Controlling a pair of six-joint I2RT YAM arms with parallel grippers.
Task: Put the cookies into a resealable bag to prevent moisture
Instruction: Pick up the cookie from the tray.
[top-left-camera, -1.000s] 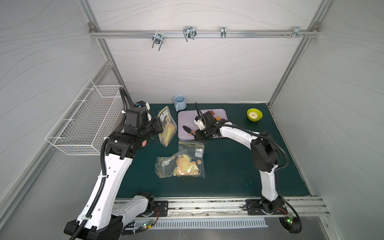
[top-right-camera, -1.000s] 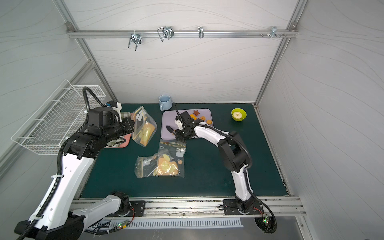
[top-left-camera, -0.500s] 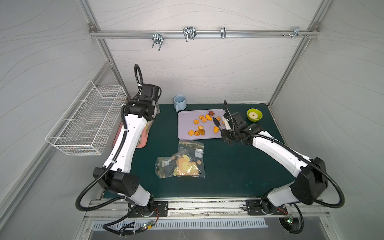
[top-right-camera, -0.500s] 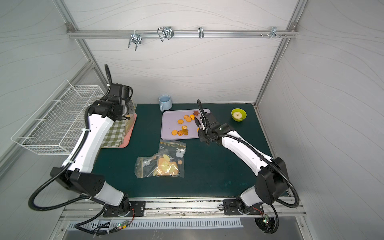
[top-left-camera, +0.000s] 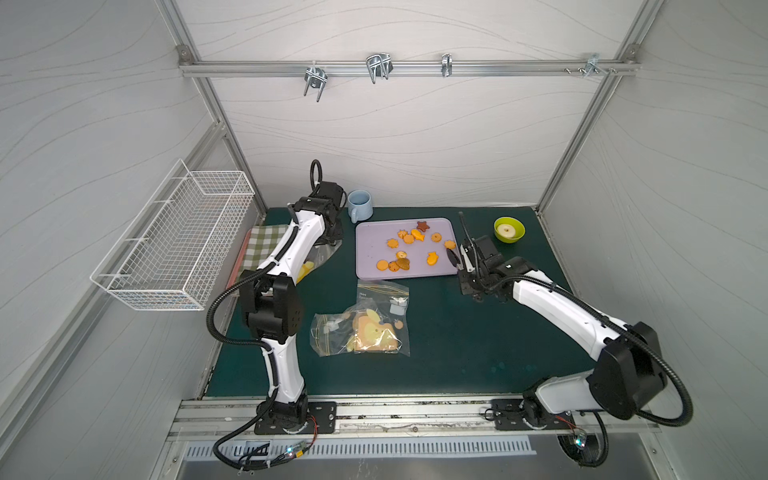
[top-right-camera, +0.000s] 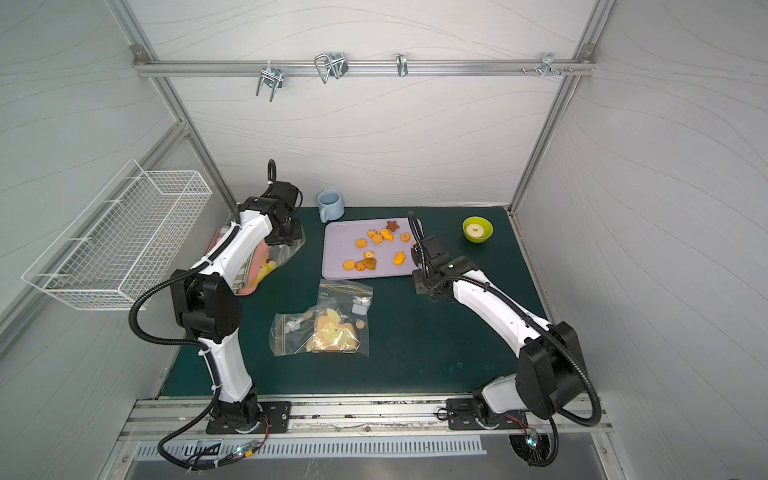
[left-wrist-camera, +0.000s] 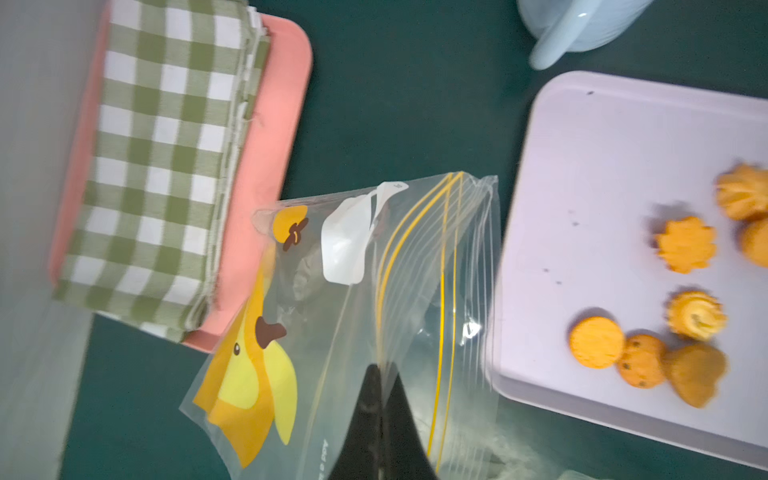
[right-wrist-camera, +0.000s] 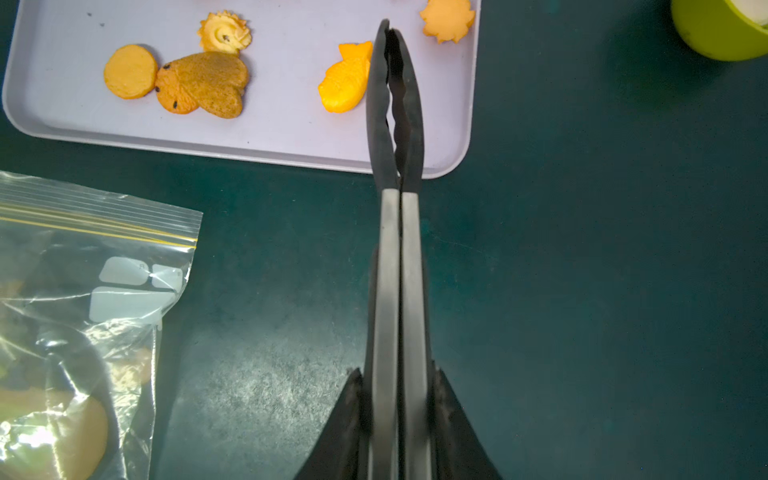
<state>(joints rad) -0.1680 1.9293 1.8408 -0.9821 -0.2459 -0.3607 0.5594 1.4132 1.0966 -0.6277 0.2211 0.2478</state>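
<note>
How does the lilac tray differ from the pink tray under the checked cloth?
The lilac tray carries loose cookies; the pink tray carries a folded green-checked cloth. The lilac tray shows almost whole in both top views; the pink tray is mostly hidden there by cloth and left arm. Both are flat, round-cornered, and lie on the green mat.

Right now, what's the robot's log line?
left gripper: shut on printed bag | right gripper: shut on empty tongs | cookies: on purple tray

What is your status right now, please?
Left gripper shut on bag. Right gripper shut on tongs, tips empty above tray. Cookies on tray. Nothing in the way.
</note>
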